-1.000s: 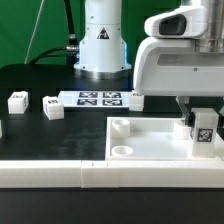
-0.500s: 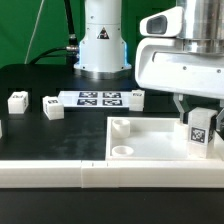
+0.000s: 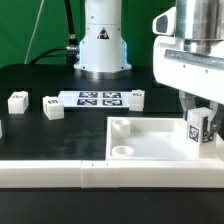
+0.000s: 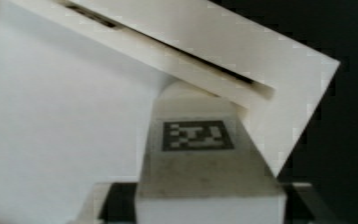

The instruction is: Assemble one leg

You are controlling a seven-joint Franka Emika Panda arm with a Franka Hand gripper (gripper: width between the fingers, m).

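Observation:
A white leg (image 3: 200,127) with a square black-and-white tag stands upright over the near right corner of the large white tray-like panel (image 3: 150,145). My gripper (image 3: 203,113) is shut on the leg from above. In the wrist view the leg (image 4: 201,150) runs down between my two dark fingers (image 4: 119,203), tag facing the camera, with the panel's raised rim (image 4: 194,60) beyond it. Whether the leg's foot sits in the corner socket is hidden. Four other legs lie on the black table: three at the left and one (image 3: 136,96) beside the marker board.
The marker board (image 3: 98,98) lies at the back middle, in front of the arm's base (image 3: 102,50). Two round sockets show on the panel's left side. A white bar (image 3: 60,175) runs along the front.
My gripper and the held leg have turned a little over the panel's near right corner.

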